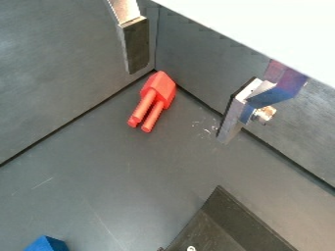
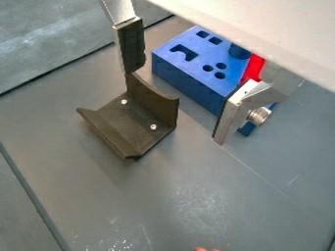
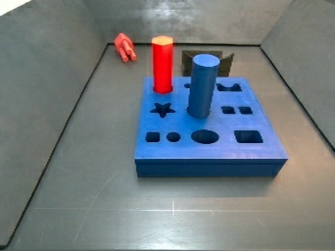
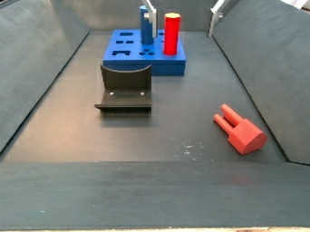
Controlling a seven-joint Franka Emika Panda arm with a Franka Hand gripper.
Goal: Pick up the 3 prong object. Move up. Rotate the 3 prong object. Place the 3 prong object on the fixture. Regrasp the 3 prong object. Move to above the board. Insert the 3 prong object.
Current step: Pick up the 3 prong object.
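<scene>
The 3 prong object (image 1: pixel 153 100) is a small salmon-red piece lying flat on the dark floor near a wall, also seen in both side views (image 3: pixel 124 46) (image 4: pixel 238 129). My gripper (image 1: pixel 182 103) hangs well above it, open and empty, with its silver fingers (image 1: pixel 133 39) wide apart. In a wrist view the gripper (image 2: pixel 178 105) frames the dark fixture (image 2: pixel 131 123) and the blue board (image 2: pixel 203 69). The fixture (image 4: pixel 126 86) stands in front of the board (image 4: pixel 145 53).
A tall red peg (image 3: pixel 163 64) and a tall blue peg (image 3: pixel 203 86) stand upright in the board (image 3: pixel 210 132). Dark sloped walls enclose the floor on all sides. The 3 prong object lies close to one wall.
</scene>
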